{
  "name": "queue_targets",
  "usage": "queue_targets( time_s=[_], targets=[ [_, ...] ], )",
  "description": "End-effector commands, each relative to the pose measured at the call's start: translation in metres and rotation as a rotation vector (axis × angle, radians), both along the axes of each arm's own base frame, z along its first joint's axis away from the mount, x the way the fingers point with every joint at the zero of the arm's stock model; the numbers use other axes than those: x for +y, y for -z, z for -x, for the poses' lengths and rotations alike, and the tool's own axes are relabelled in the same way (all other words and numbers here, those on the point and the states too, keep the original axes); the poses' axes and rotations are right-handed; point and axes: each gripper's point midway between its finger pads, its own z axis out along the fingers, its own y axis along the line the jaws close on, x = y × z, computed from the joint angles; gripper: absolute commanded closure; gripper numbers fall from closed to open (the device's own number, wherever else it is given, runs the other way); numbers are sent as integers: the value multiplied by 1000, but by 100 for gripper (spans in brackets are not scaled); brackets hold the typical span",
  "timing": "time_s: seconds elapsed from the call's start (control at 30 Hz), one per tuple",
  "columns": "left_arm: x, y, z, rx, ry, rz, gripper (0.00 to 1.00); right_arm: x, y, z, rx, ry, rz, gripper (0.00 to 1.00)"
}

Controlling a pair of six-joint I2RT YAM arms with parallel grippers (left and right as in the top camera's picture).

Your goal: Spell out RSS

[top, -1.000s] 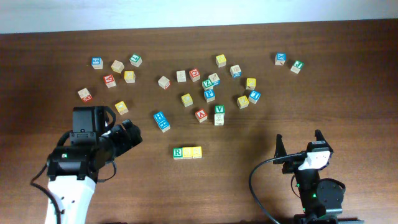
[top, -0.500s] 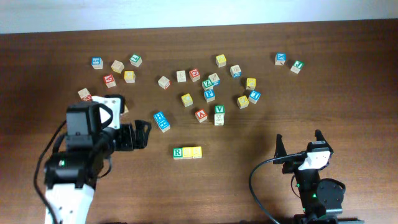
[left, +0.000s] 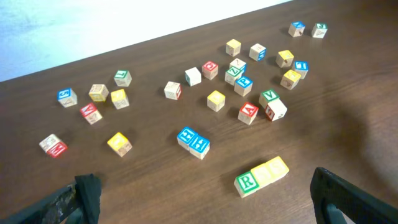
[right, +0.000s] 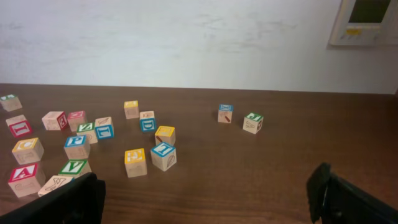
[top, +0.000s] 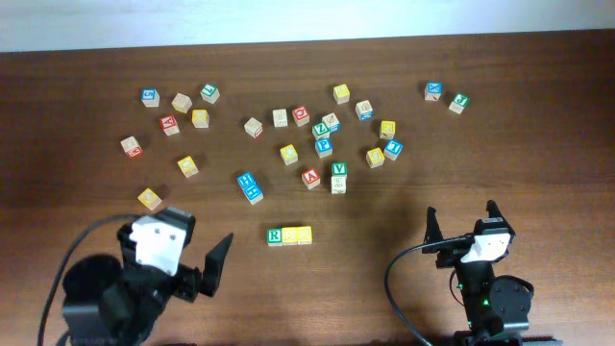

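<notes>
At near centre: RSS row appears complete, long axis left-right. Left gripper nearer, row lying right and slightly far; right gripper well apart. Both wide open, empty.

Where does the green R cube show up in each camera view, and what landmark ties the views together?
Overhead: green R cube, lower centre, left end of a three-cube row.
Left wrist: green R cube, lower right, left end of that row.
Right wrist: not in view.
Shared landmark: green V cube, in all three views.
</notes>
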Motion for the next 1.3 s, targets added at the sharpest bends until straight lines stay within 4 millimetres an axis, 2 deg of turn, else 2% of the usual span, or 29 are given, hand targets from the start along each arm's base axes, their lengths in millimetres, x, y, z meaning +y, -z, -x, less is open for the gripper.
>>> queue_targets(
  time_s=[0.0, 0.07, 0.13, 0.23, 0.3, 0.4, 0.47, 0.57, 0.63, 1.07, 1.27],
  targets=[
    [3, 18, 10, -12, -4, -13, 1, 2, 2, 0, 3, -7, -4, 2],
    [3, 36, 11, 14, -4, -12, 1, 2, 2, 0, 3, -7, -4, 2],
    [3, 44, 7, -13, -4, -13, 1, 2, 2, 0, 3, -7, -4, 2],
    [4, 40, -9, -183, -5, -16, 1, 2, 2, 0, 3, -7, -4, 2],
    [5, 46, -15, -236, -16, -14, 1, 2, 2, 0, 3, -7, -4, 2],
    [15, 51, -24, -303, -120, 88, 1, 2, 2, 0, 3, -7, -4, 2],
    [25, 52, -28, -346, -197, 158, 1, 2, 2, 0, 3, -7, -4, 2],
    [27, 47, -30, -452, -207, 201, 1, 2, 2, 0, 3, -7, -4, 2],
    [35, 46, -31, -492, -262, 253, 1, 2, 2, 0, 3, -7, -4, 2],
    [65, 59, -36, -593, -441, 343, 1, 2, 2, 0, 3, -7, -4, 2],
    [66, 101, -38, -439, -457, 231, 1, 2, 2, 0, 3, -7, -4, 2]
  ],
)
